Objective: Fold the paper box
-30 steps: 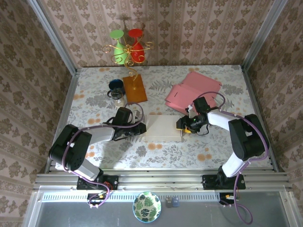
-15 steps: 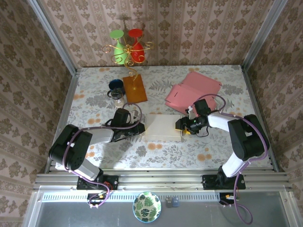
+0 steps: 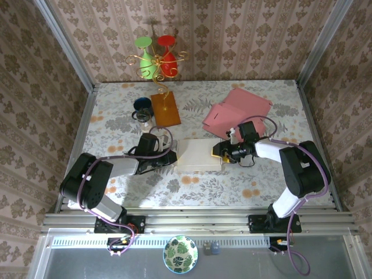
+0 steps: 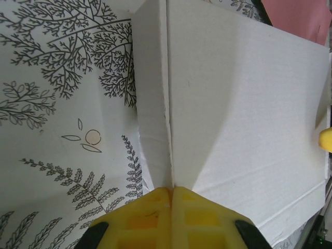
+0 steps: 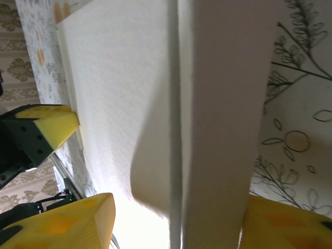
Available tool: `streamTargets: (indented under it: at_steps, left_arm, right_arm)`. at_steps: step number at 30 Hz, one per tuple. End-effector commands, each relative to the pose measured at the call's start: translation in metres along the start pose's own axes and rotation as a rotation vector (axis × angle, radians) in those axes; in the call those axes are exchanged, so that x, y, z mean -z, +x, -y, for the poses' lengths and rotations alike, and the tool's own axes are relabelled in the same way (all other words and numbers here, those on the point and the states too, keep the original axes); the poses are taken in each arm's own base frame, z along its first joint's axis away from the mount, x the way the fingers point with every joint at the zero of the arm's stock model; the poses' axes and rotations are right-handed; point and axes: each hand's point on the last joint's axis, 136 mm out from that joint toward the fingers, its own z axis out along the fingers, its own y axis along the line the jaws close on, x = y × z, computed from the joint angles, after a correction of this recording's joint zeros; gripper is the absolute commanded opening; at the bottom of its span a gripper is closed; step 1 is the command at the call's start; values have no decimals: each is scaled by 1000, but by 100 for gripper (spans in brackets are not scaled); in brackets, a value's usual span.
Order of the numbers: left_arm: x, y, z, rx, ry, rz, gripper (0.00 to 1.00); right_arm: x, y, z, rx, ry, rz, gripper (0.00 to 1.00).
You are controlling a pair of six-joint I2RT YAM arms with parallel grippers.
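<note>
The white paper box lies flat in the middle of the table, between my two grippers. My left gripper is at its left edge. In the left wrist view that gripper has its yellow fingers pressed together on the raised left wall, right at the crease. My right gripper is at the box's right edge. In the right wrist view it stands open astride the upright right wall, with a gap on the inner side.
Pink folded boxes lie behind the right gripper. At the back left stand an orange board with a gold stand holding red and green glasses, a dark blue cup and a small jar. Floral table, walls all round.
My left gripper has closed onto the box's left wall. My right gripper has slid left, pushing the box's right wall inward and upright.
</note>
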Motion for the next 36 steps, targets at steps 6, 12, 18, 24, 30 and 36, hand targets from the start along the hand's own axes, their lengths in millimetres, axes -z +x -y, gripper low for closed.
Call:
streamTargets:
  at_steps: [6, 12, 18, 24, 30, 36]
  left_arm:
    - [-2, 23, -41, 78, -128, -54, 3]
    - [-2, 19, -40, 74, -127, -42, 3]
    - [3, 8, -30, 44, -111, -5, 10]
    - [26, -17, 1, -114, -107, 90, 35]
    - [59, -27, 61, -564, -54, 239, 51]
    - [70, -4, 94, -935, -22, 203, 58]
  right_arm:
    - [-3, -2, -27, -14, -95, 5, 56]
    - [-4, -9, -39, -49, -123, 26, 51]
    - [3, -15, -49, -71, -136, 58, 50]
    - [9, -20, -58, -138, -150, 61, 48]
    - [23, -29, -68, -224, -170, 87, 46]
    - [34, -30, -71, -355, -177, 74, 40]
